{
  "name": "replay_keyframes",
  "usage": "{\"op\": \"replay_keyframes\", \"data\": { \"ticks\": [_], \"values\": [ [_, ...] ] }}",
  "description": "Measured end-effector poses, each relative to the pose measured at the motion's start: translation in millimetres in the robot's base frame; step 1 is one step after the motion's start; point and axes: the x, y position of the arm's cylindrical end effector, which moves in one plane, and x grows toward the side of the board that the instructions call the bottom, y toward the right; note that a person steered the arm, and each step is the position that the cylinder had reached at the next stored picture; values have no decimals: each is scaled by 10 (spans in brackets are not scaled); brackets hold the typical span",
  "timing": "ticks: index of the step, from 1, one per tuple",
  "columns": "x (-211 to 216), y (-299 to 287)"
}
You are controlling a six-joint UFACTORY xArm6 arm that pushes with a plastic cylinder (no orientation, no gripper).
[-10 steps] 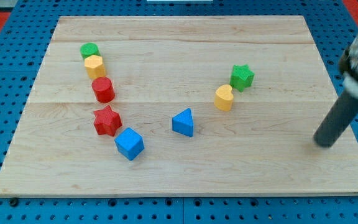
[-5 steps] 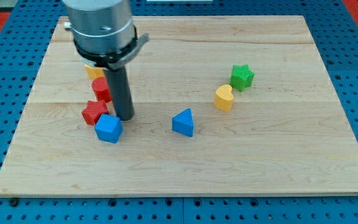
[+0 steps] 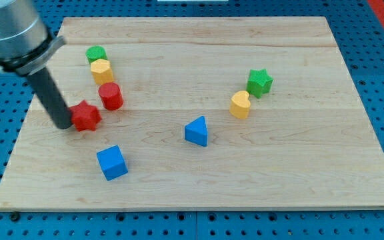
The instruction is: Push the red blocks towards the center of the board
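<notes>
A red star block (image 3: 85, 117) lies at the board's left. A red cylinder (image 3: 111, 96) stands just up and right of it. My tip (image 3: 63, 125) is at the red star's left side, touching it. A yellow block (image 3: 101, 70) and a green block (image 3: 96, 54) sit above the red cylinder. A blue cube (image 3: 112, 163) lies below and right of the star.
A blue triangular block (image 3: 197, 131) sits near the board's middle. A yellow block (image 3: 240, 105) and a green star (image 3: 259, 82) sit at the right. The wooden board (image 3: 299, 173) rests on a blue pegboard.
My tip swung from the board's right to the red blocks, then to the star's left side. The red star slid left and up; the blue cube slid left and down.
</notes>
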Motion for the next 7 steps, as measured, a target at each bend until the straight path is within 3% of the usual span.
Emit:
{"op": "replay_keyframes", "data": {
  "ticks": [1, 3, 5, 7],
  "values": [
    [-4, 714],
    [-247, -217],
    [-362, 1084],
    [210, 282]
  ]
}}
